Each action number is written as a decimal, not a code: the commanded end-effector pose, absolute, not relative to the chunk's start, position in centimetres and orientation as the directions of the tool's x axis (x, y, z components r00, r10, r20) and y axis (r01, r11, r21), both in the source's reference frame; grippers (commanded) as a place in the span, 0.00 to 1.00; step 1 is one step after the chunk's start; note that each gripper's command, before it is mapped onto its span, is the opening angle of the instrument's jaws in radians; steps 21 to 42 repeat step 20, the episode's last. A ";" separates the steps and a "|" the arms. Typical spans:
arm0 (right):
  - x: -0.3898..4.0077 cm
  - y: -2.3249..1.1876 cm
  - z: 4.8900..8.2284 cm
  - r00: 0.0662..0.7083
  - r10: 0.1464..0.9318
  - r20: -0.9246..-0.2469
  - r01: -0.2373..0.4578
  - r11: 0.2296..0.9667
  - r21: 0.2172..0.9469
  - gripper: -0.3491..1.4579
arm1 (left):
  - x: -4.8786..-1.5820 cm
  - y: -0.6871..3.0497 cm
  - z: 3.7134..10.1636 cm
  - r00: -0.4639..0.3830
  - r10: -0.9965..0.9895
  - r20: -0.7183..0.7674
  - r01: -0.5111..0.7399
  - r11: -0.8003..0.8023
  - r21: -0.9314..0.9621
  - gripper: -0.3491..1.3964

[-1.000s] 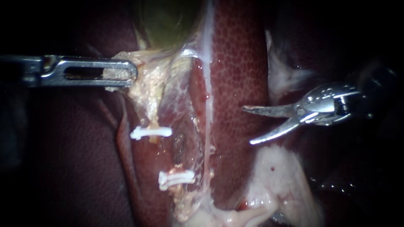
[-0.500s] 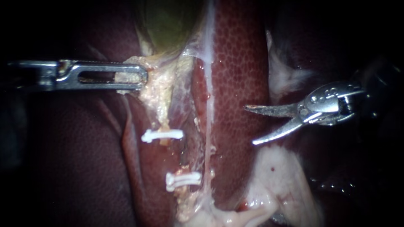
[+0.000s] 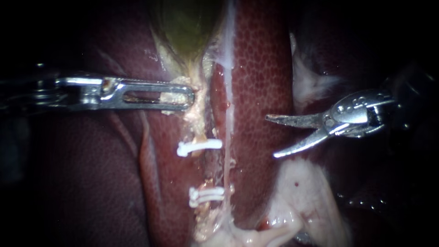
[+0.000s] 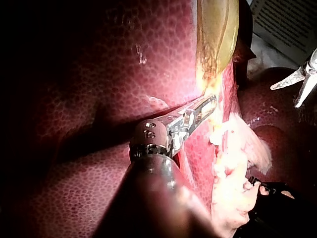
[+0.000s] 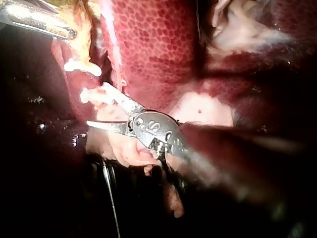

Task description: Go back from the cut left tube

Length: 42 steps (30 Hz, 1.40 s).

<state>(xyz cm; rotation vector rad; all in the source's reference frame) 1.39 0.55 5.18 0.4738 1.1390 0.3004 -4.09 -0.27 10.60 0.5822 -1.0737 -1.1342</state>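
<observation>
My left instrument (image 3: pixel 180 97) comes in level from the left, its jaws shut on pale yellowish tissue (image 3: pixel 194 114) at the lower end of the green gallbladder (image 3: pixel 183 27). Below that grip, three white clips sit on the left tube, an upper clip (image 3: pixel 199 147) and a lower pair close together, with a dark gap between them. My right instrument (image 3: pixel 270 136) hangs over the liver (image 3: pixel 260 68) to the right of the clips, its two blades open and holding nothing. The left wrist view shows the left instrument's jaws (image 4: pixel 200 110) gripping under the gallbladder (image 4: pixel 215 34). In the right wrist view the open blades (image 5: pixel 95 105) lie beside the clips (image 5: pixel 81 67).
A thin whitish strand (image 3: pixel 227 91) runs down the liver just right of the clips. Pale fatty tissue (image 3: pixel 302 196) lies under the right instrument, and more (image 3: pixel 306 82) above it. Dark liver (image 3: pixel 82 174) fills the left side.
My left instrument has moved right, carrying the gripped tissue with it; all three clips have shifted right and the stretched fold has narrowed. The right instrument has barely moved and its blades stay open.
</observation>
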 end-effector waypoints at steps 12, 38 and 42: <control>1.40 0.54 5.17 0.390 0.463 -0.796 0.008 0.863 0.506 0.99 | -4.08 -0.28 10.60 0.038 -0.924 0.381 0.431 0.359 0.828 0.00; 1.40 0.54 5.15 0.390 0.463 -0.796 0.008 0.863 0.506 0.99 | -4.07 -0.27 10.59 0.038 -0.924 0.380 0.431 0.359 0.828 0.00; 1.40 0.54 5.15 0.390 0.463 -0.796 0.008 0.863 0.506 0.99 | -4.07 -0.27 10.59 0.038 -0.924 0.380 0.431 0.359 0.828 0.00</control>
